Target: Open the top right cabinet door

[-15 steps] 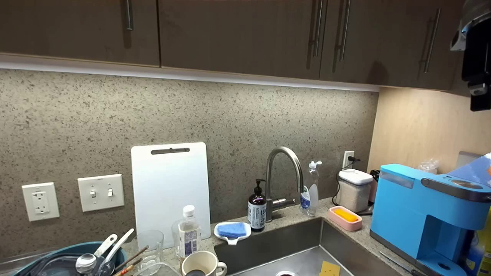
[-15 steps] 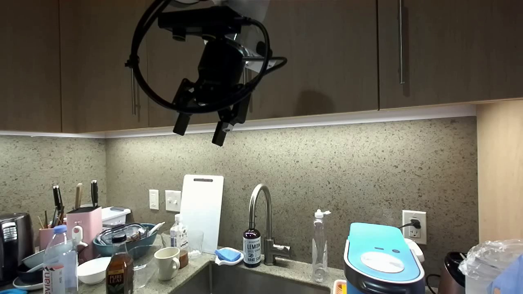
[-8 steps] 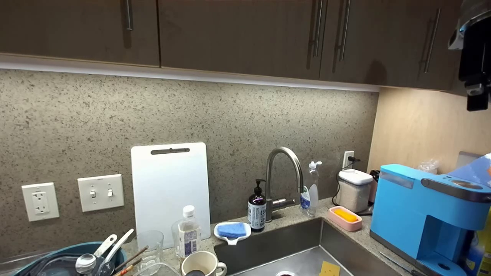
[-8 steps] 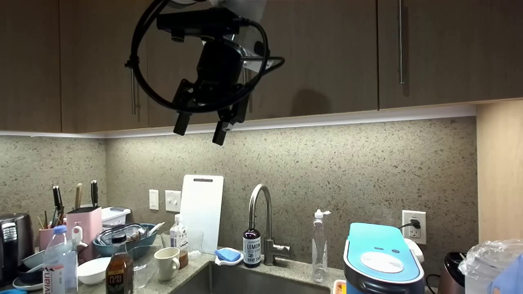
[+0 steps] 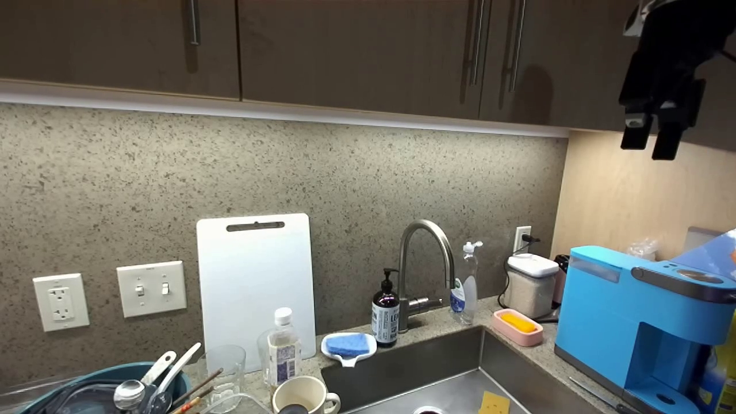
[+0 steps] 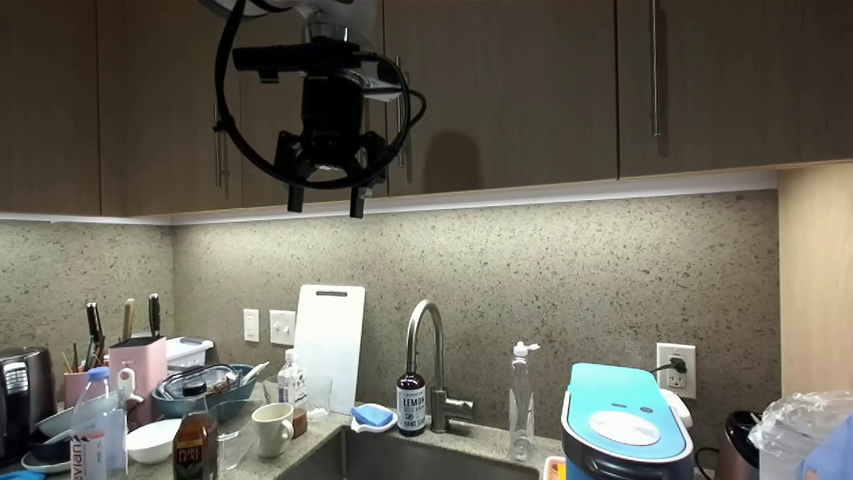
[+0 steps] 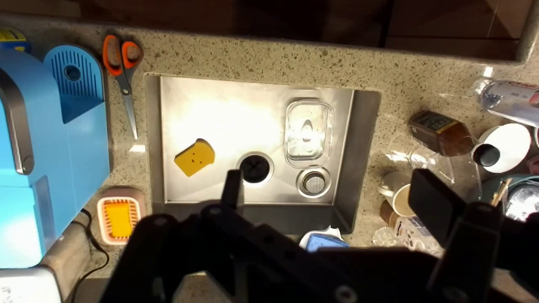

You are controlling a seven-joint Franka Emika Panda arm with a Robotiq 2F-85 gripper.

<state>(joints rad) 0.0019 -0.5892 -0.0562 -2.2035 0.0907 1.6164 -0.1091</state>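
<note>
Top right cabinet door (image 6: 740, 83) sits closed, the tool (image 6: 326, 205) clear of it, 2 jaws apart.

From where I stand, the arm casing (image 6: 346, 17) is pale whitish-grey, finished with a shiny metallic collar (image 6: 326, 31). Below that most of it turns black: a flat straight bar (image 6: 286, 59) with a small block (image 6: 268, 77) under it, then the chunky gripper (image 6: 326, 207), save for a pale grey piece (image 6: 382, 93) showing behind. A thick black cable (image 6: 333, 183) bows round in a big ring, with a tighter loop (image 6: 422, 110) off one side. The fingers (image 6: 295, 199) are slim, dark, jointed links ending in blunt rectangular tips (image 6: 357, 208), a fleck of silvery metal (image 5: 635, 121) near one. In the wrist view, round screw heads (image 7: 345, 293) dot the black linkage (image 7: 278, 247), one of them bright and silvery
</note>
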